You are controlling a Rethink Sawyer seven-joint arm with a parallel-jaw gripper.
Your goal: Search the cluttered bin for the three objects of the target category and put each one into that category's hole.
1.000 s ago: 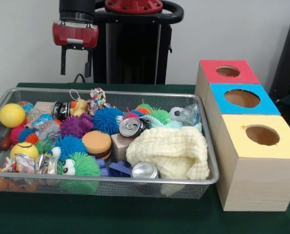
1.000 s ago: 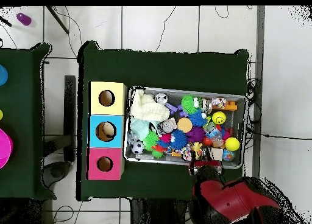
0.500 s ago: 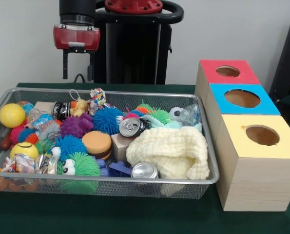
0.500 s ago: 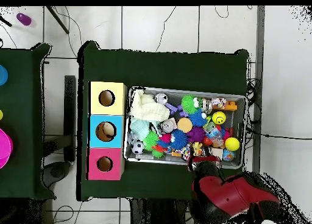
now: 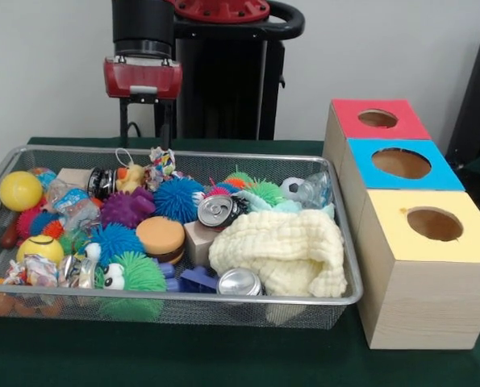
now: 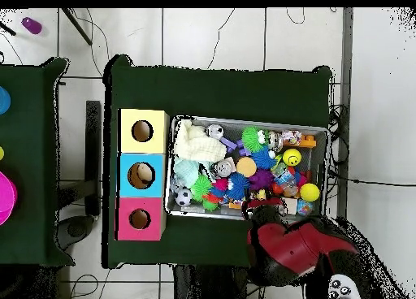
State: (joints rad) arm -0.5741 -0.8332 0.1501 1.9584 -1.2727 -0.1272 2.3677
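Hanging above the far rim of the bin [image 5: 6, 165], the gripper [image 5: 145, 133] has its fingers [image 5: 124, 131] apart and empty, with tips hard to see.

A: Of what is the bin [image 5: 346, 266] made?
B: Fine silvery wire mesh is seen, with a smooth metal rim. Shiny metal cans [image 5: 219, 210] are noted inside.

A: And at three o'clock of it?
B: Pale, matt wood is shown on the boxes [image 5: 421, 298], with flat painted tops. Cream cloth [image 5: 280, 250] looks soft and nubbly; the table cover [image 5: 183, 355] looks matt green.
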